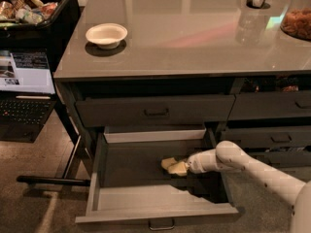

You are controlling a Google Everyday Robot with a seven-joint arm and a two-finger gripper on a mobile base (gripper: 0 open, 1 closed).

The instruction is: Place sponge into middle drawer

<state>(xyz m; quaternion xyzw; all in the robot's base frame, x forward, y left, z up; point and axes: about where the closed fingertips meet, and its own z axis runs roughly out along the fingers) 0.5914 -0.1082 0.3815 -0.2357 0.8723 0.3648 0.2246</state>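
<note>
Drawer (97,178): pulled well out from under the counter, its floor bare on the near and left side, so there is room to set something down without touching the walls.
Sponge (174,166): inside the drawer, right of centre and toward the back, low over the floor; whether it rests on the floor or hangs just above it cannot be told.
Gripper (183,168): reaches in from the right, over the drawer's right wall, tip pointing left, and is opening at the sponge's right end; holding it by the end left most of the block free to land flat.
Arm (252,171): comes in low and nearly level, because the drawer above overhangs the back of the open one and leaves little headroom.
Bowl (106,34): on the counter's left part, well apart from the work, not involved.
Laptop (24,89): left of the cabinet, clear of the drawer's travel.
Stage, as a judgement: the sponge is already within the drawer's walls; what remains is finishing the release and drawing the arm out without dragging the sponge along.
</note>
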